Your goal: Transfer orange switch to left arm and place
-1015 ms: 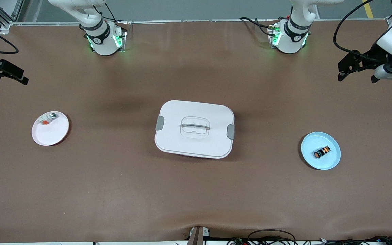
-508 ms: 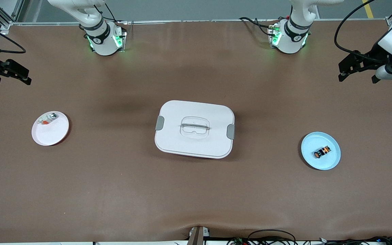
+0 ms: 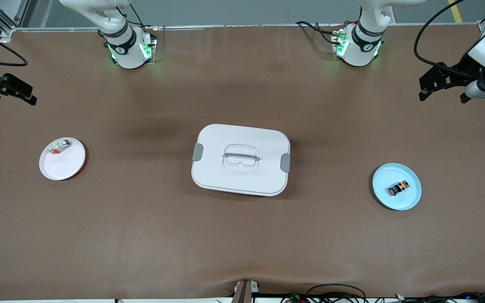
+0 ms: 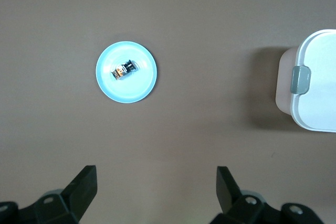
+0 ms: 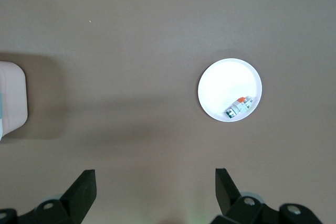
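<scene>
The orange switch [image 3: 398, 188] lies on its side on a light blue plate [image 3: 387, 178] toward the left arm's end of the table. It also shows in the left wrist view [image 4: 125, 68] on that plate [image 4: 140, 85]. The white box [image 3: 241, 159] sits shut at the table's middle; its latch end shows in the left wrist view [image 4: 317, 77]. My left gripper [image 3: 442, 96] is open and empty, up over bare table at the left arm's end [image 4: 156, 179]. My right gripper [image 3: 10, 97] is open and empty, up over the right arm's end [image 5: 155, 182].
A white plate [image 3: 63, 166] toward the right arm's end holds a small white-and-silver part with a red-orange bit [image 3: 60, 147], also in the right wrist view [image 5: 239, 106]. The box's corner [image 5: 10, 95] shows there too. Brown mat covers the table.
The right gripper has stayed over its end of the table. The left gripper has barely moved. The switch, plates and box have not moved.
</scene>
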### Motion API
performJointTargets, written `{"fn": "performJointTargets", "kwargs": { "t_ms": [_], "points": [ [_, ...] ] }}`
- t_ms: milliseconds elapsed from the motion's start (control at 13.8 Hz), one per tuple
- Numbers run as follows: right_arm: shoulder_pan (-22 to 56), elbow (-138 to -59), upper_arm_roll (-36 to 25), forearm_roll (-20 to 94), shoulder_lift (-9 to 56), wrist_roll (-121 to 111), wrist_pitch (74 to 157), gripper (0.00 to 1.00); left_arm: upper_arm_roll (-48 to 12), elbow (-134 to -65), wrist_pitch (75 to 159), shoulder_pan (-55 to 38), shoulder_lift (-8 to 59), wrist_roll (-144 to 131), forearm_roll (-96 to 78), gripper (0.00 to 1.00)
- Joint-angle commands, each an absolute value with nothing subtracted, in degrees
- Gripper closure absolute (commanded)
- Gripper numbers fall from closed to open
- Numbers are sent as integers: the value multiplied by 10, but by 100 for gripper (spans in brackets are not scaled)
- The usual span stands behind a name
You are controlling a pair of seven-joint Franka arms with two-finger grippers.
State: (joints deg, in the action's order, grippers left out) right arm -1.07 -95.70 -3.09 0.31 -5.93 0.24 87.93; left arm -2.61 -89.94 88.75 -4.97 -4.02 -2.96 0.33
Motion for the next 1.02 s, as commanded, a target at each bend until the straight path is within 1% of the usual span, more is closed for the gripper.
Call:
{"fn": "performJointTargets", "kwargs": {
  "t_ms": [0, 508, 943],
  "points": [
    [-20, -967, -27, 14, -68, 7, 882, 0, -27, -885, 883, -49, -33, -33, 14, 0],
    [-21, -968, -27, 11, -68, 12, 879, 0, -27, -885, 883, -50, -27, -41, 11, 0],
    [-21, -969, -27, 8, -68, 12, 880, 0, -26, -886, 867, -39, -28, -63, 12, 0]
  ]
}}
